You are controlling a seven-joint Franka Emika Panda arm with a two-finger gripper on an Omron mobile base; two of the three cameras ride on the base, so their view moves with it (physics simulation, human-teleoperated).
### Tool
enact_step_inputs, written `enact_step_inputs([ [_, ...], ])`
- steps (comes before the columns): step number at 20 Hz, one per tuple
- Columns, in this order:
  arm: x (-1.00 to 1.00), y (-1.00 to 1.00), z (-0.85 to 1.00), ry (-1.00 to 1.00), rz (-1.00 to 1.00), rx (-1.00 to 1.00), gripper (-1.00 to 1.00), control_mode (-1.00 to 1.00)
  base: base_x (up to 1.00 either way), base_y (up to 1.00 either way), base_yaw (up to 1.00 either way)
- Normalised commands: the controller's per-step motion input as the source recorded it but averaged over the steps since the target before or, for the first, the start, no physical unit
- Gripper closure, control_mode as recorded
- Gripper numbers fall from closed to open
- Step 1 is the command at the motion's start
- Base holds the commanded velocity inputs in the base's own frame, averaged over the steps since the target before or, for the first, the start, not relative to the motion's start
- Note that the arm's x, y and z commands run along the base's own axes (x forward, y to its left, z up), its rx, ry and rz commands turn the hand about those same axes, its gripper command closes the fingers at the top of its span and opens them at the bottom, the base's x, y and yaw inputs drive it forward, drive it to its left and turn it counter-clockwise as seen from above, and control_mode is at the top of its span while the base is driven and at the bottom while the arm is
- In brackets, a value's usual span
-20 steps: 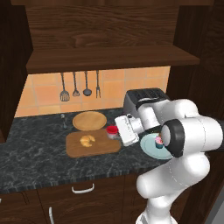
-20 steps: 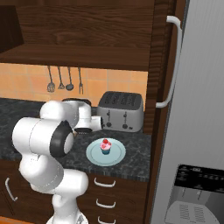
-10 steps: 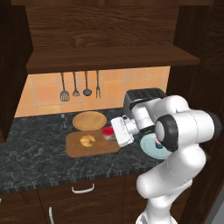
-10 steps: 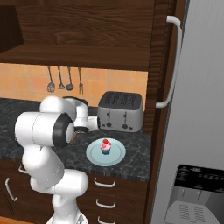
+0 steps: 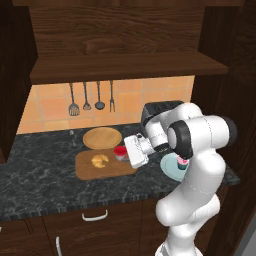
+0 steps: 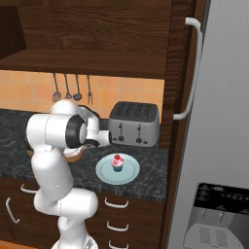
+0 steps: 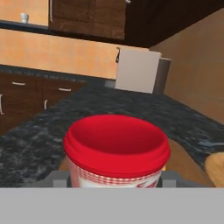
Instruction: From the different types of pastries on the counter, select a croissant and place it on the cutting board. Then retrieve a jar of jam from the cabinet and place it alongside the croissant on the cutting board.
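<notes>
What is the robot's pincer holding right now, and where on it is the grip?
The jar of jam, clamped by its sides just below the red lid.

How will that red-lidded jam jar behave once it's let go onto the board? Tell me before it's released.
The jar of jam looks squat and wide, so it should probably stand rather than tip. Its round body might roll if it lands tilted. It looks rigid, held in the gripper over the cutting board near the croissant, so a gentle set-down seems wise.

One croissant [image 5: 100, 160], one jam jar [image 7: 117, 151], one cupcake [image 6: 117, 163], one cutting board [image 5: 90, 171], one toaster [image 6: 134, 123], four hanging utensils [image 5: 92, 98].
</notes>
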Motion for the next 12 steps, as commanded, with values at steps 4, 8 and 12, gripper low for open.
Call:
enact_step_inputs([
  [4, 0.39, 0.00, -0.32, 0.05, 0.00, 0.00, 1.00, -1.00, 0.00, 0.00, 0.00],
  [8, 0.34, 0.06, -0.29, 0.03, 0.00, 0.00, -1.00, -1.00, 0.00, 0.00, 0.00],
  [12, 0.35, 0.02, -0.34, 0.04, 0.02, 0.00, -1.00, -1.00, 0.00, 0.00, 0.00],
])
